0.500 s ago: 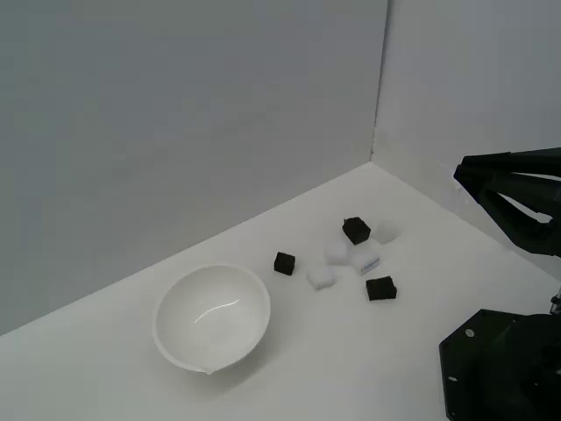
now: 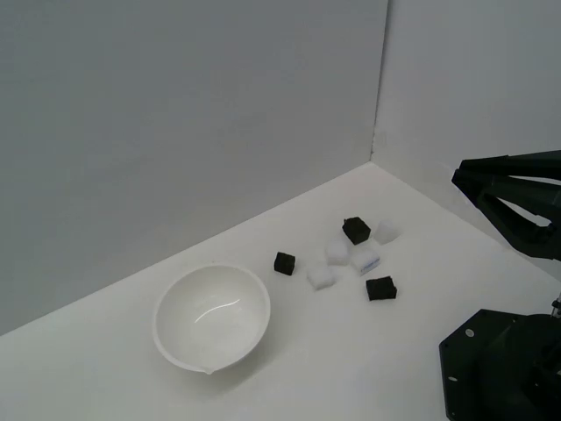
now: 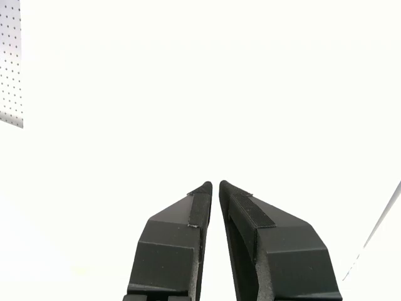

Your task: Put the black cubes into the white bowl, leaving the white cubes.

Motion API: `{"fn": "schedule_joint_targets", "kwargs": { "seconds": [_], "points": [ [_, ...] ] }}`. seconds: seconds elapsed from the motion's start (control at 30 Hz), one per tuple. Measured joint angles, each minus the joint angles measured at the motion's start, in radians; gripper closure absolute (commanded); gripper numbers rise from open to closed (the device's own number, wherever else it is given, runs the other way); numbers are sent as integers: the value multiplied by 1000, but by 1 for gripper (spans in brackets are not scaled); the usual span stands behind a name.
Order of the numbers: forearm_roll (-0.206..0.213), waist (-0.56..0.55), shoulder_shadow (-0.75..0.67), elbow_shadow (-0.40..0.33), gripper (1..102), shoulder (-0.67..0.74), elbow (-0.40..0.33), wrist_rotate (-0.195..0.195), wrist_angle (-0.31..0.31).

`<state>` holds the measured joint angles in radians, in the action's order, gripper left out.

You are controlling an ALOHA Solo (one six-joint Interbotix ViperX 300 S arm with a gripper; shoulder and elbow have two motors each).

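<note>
In the exterior view the white bowl [image 2: 211, 317] sits on the white table [image 2: 105, 368], with nothing in it and its little pouring lip turned toward the near edge; every cube lies outside it, off toward the exterior view's right; the closest black cube [image 2: 284, 263] is just beyond the bowl's rim but apart from it; a second black cube [image 2: 356, 231] sits farther from the bowl, toward the back corner; the third black cube [image 2: 380, 288] lies farthest along the near side; among them are four white cubes, one [image 2: 321, 277] just past the closest black cube, one [image 2: 337, 253] behind that, one with a bluish mark [image 2: 365, 260] near the third black cube, and one [image 2: 386, 231] farthest from the bowl; the dark arm [image 2: 513, 202] hangs at the right edge, well away from the bowl and from every cube. In the wrist view the gripper [image 3: 215, 185] shows its two black fingers [image 3: 199, 207] with tips almost touching, clenched on nothing, over a washed-out white surface; neither bowl nor cubes appear there.
</note>
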<state>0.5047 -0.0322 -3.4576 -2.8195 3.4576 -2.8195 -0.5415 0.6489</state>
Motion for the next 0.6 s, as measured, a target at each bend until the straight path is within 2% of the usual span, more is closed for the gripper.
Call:
{"fn": "schedule_joint_targets", "kwargs": {
  "seconds": [0.2,0.37,0.5,0.6],
  "points": [
    [0,14,0,3,97,0,3,-2,0],
    [0,60,26,37,97,-26,38,0,-8],
    [-2,64,110,75,97,-115,74,0,-11],
    [-2,78,201,137,97,-201,137,-2,6]
  ]
}}
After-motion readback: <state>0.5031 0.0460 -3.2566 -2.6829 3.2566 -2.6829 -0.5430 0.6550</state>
